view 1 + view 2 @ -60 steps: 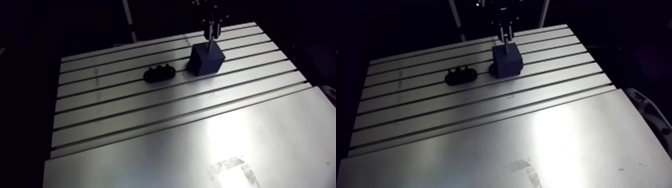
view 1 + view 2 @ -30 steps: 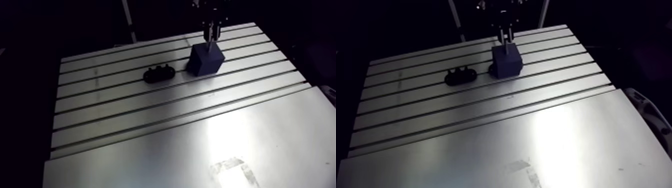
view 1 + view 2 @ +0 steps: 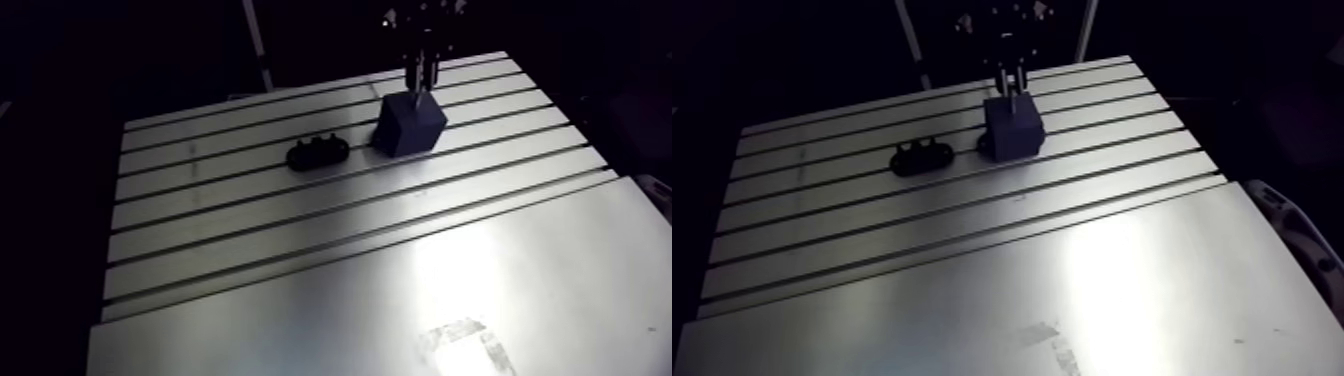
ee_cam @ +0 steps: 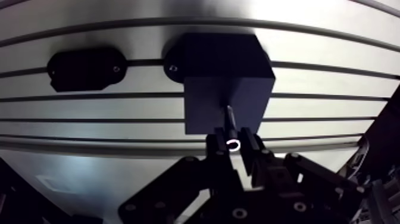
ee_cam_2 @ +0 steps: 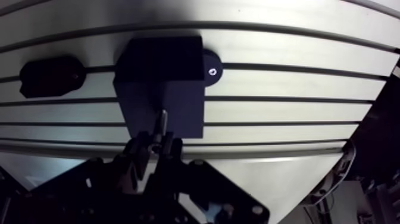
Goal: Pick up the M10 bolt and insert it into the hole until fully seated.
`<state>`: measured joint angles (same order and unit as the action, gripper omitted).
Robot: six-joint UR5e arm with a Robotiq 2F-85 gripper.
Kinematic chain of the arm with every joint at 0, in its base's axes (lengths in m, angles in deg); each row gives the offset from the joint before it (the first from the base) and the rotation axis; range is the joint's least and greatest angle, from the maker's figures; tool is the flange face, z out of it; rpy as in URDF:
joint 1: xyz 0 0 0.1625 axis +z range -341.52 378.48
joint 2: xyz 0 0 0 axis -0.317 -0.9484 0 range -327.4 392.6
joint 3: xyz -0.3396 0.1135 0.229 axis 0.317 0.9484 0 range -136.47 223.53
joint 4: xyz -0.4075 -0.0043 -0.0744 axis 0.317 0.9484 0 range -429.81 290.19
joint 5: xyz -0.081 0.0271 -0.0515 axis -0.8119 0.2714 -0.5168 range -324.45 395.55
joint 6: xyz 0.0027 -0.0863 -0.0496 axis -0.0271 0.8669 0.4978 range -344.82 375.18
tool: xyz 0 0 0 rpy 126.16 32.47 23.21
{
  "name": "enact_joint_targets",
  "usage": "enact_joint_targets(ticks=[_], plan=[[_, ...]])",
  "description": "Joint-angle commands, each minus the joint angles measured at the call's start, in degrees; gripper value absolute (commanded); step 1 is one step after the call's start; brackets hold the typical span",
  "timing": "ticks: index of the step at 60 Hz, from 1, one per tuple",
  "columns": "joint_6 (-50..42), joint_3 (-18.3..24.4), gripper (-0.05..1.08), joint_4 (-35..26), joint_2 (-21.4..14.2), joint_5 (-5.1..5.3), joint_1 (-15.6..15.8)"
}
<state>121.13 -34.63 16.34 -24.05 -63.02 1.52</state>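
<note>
Gripper (image 4: 232,145) clamps bolt (image 4: 228,119) (shank down) over dark block (image 4: 205,95).

The slotted aluminium table (image 3: 300,225) takes up most of the arm view, its dark grooves running left to right across the far half. The near half is covered by a smooth plate (image 3: 330,320) with no grooves, which carries a pale scuff (image 3: 465,335) near its near edge, towards the right.

Two things lie on the grooved part, both towards the far side. A dark block (image 3: 410,125) stands upright at the far right. In the wrist view a rounded foot (image 5: 211,70) with a bright screw shows at its base, lying over a groove. To the left of the block, close by but apart from it, a black oblong piece (image 3: 318,151) lies flat along the grooves.
</note>
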Motion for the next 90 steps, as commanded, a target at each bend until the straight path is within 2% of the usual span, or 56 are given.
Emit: enact_joint_targets(ticks=[1, 33, 34, 35, 36, 37, 39, 40, 41, 61, 70, 73, 74, 80, 86, 90], plan=[[0.2, -2.0, 1.08, 2.8, -2.0, 0.07, 0.0], [0.3, -4.5, 1.05, 4.6, -2.6, 0.17, -0.7], [0.2, -4.5, 0.97, 4.7, -2.6, 0.17, -0.8], [0.2, -4.5, 0.97, 4.7, -2.6, 0.17, -0.8], [0.2, -4.4, 0.77, 4.7, -2.6, 0.17, -0.9], [0.2, -4.4, 0.77, 4.7, -2.6, 0.17, -0.9], [0.1, -4.4, 0.11, 4.8, -2.6, 0.17, -0.9], [0.1, -4.5, 0.02, 5.0, -2.6, 0.17, -0.9], [0.1, -4.6, 0.01, 5.4, -2.6, 0.17, -1.0], [0.0, -6.0, 0.0, 9.3, -4.3, 0.78, -2.0], [-0.2, -7.7, 0.0, 13.5, -6.7, 2.23, -2.9], [-0.2, -8.1, 0.0, 13.8, -7.4, 2.58, -3.1], [-0.1, -8.4, 0.0, 13.8, -8.2, 3.08, -3.2], [0.0, -8.5, 0.0, 13.7, -9.8, 4.17, -3.3], [-0.3, -8.0, 0.0, 12.5, -11.8, 4.48, -3.1], [-0.3, -7.2, 0.0, 9.5, -13.1, 4.48, -2.8]])
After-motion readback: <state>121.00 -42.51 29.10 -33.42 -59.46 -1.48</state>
